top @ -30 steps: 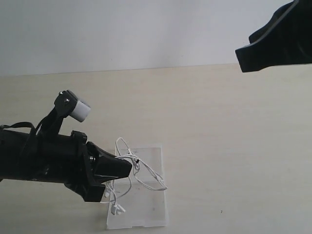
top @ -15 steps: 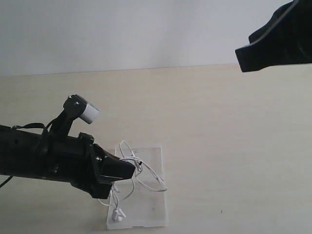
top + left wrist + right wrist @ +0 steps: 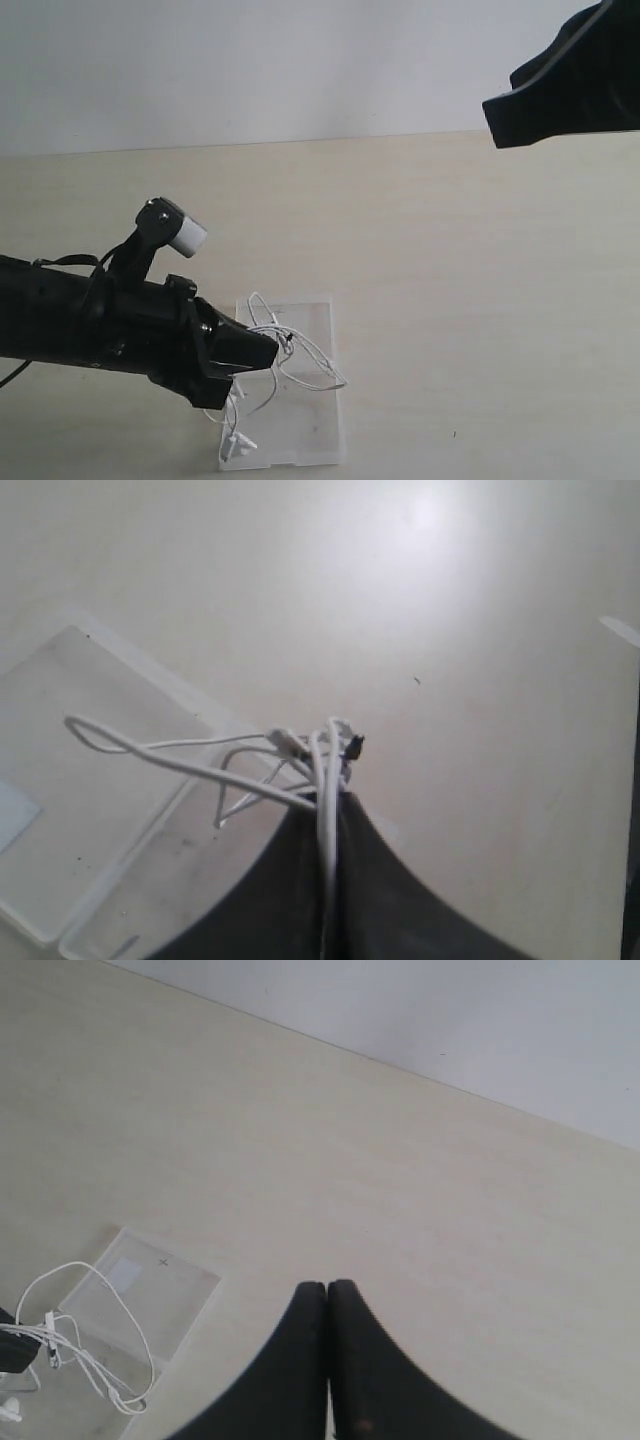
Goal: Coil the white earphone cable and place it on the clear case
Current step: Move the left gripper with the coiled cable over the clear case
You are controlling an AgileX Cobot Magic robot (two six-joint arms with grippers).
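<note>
The white earphone cable (image 3: 300,358) hangs in loose loops over the clear case (image 3: 315,425), which lies flat on the table at the bottom middle of the exterior view. My left gripper (image 3: 268,347) is shut on a bundle of its strands just above the case. In the left wrist view the white earphone cable (image 3: 180,763) runs between the closed fingers and loops out over the clear case (image 3: 70,830). Two earbuds (image 3: 238,440) dangle near the case's front edge. My right gripper (image 3: 327,1286) is shut on nothing, high at the upper right, far from the clear case (image 3: 150,1290).
The pale wooden table (image 3: 480,300) stretches to a white wall at the back. The left arm's camera mount with a white cap (image 3: 185,235) stands above the arm. The right arm (image 3: 570,85) hangs dark in the upper right corner.
My left gripper has moved a little to the right with the cable, carrying the loops further over the case. The right arm has not moved.
</note>
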